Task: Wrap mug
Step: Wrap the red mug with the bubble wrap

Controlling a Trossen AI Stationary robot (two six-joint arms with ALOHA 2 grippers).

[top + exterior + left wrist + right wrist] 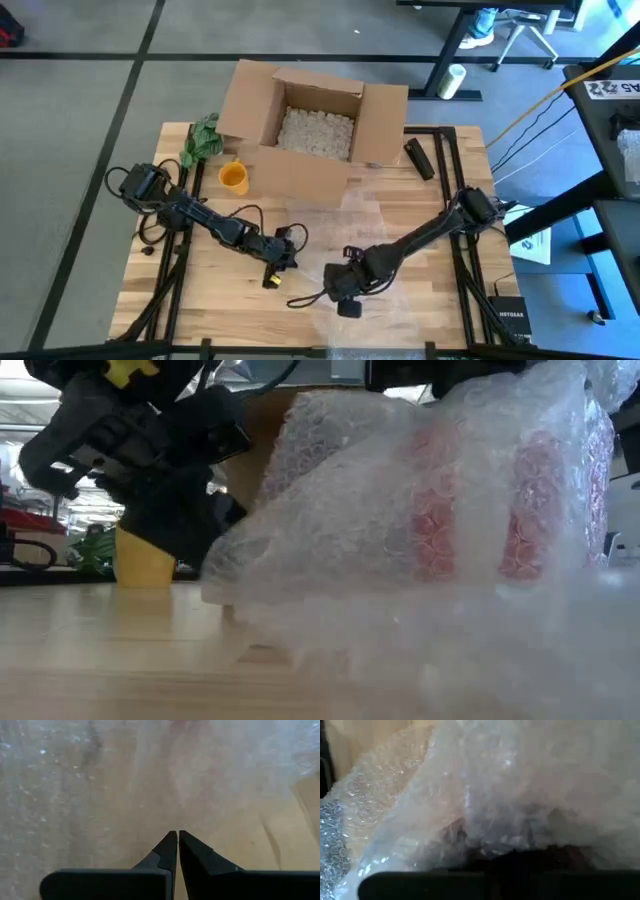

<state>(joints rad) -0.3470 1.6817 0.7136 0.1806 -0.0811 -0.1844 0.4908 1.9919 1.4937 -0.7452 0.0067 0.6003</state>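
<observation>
High view: both arms reach in over the wooden bench (200,300). Left gripper (283,262) sits near the bench's middle front; right gripper (345,290) just beside it, low over a sheet of bubble wrap (370,215) that is nearly invisible from above against the wood. A yellow cup (233,177) stands apart to the left, in front of the open cardboard box (315,115), which is filled with packing peanuts (316,130). Green crumpled item (203,137) at the box's left corner; a dark cylinder-like object (419,158) at its right.

Low view: shows what the top camera misses. The bubble wrap (420,530) is bunched into a tall mound filling most of the frame, with red patches showing through it; what the red belongs to cannot be told. The mug itself cannot be made out as a shape. Yellow cup (143,560) is partly hidden behind the dark gripper body at upper left.

Left wrist view: left gripper (178,836) fingers pressed together, tips touching, nothing seen between them; bubble wrap (150,775) lies over the bench ahead.

Right wrist view: bubble wrap (520,785) crowds the lens and covers the fingers, so I cannot tell how the right gripper stands.
</observation>
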